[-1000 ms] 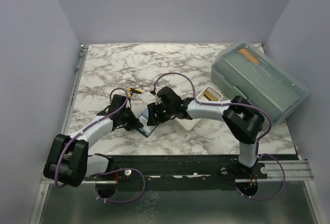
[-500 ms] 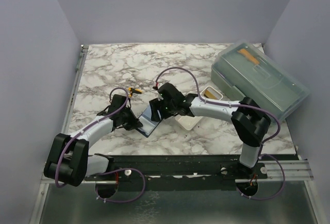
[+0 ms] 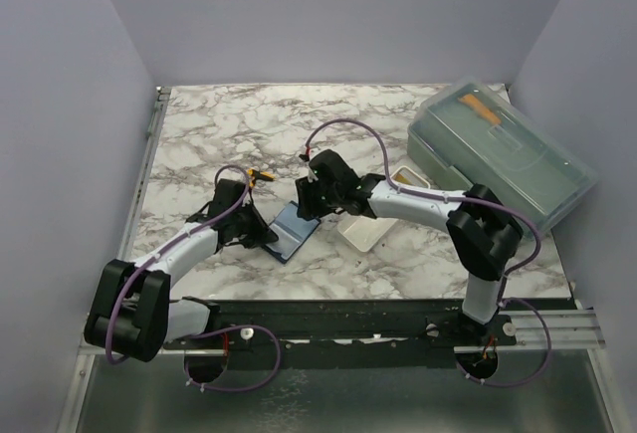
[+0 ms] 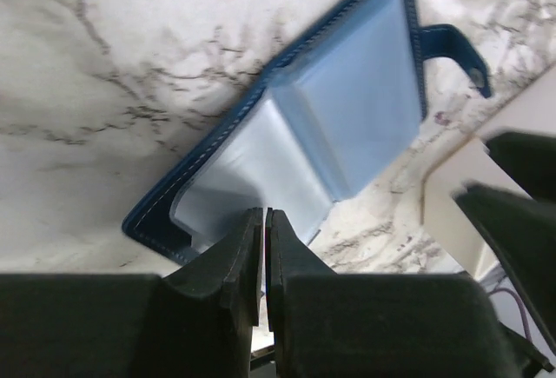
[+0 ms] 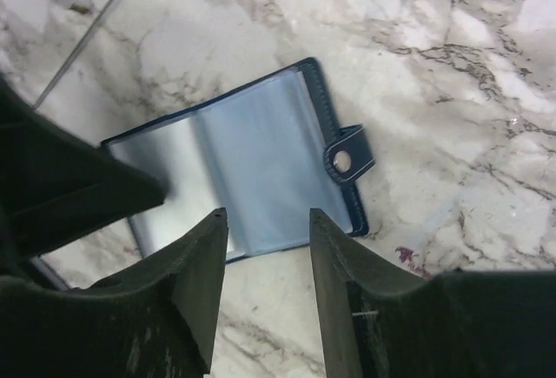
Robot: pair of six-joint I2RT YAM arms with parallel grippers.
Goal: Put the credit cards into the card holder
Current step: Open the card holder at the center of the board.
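The card holder [image 3: 292, 229] lies open on the marble, a navy wallet with pale clear sleeves inside. It also shows in the left wrist view [image 4: 347, 117] and the right wrist view [image 5: 261, 169], its snap tab [image 5: 343, 161] on the right. A pale bluish-grey rectangle [image 4: 360, 104] lies on its right half; I cannot tell card from sleeve. My left gripper [image 3: 263, 237] is shut on the holder's left sleeve edge [image 4: 264, 215]. My right gripper [image 3: 311, 199] is open and empty, just above the holder's far edge. The golden-tan card shows in the white tray.
A white tray [image 3: 360, 236] sits right of the holder, mostly under my right arm. A large grey-green plastic box [image 3: 503, 159] with an orange strip [image 3: 478, 107] stands at the back right. A tiny yellow-and-black object [image 3: 262, 176] lies behind my left gripper.
My right gripper has moved up and toward the holder's far edge, and is open. The holder now lies flatter and more exposed. My left gripper has stayed at its left edge.
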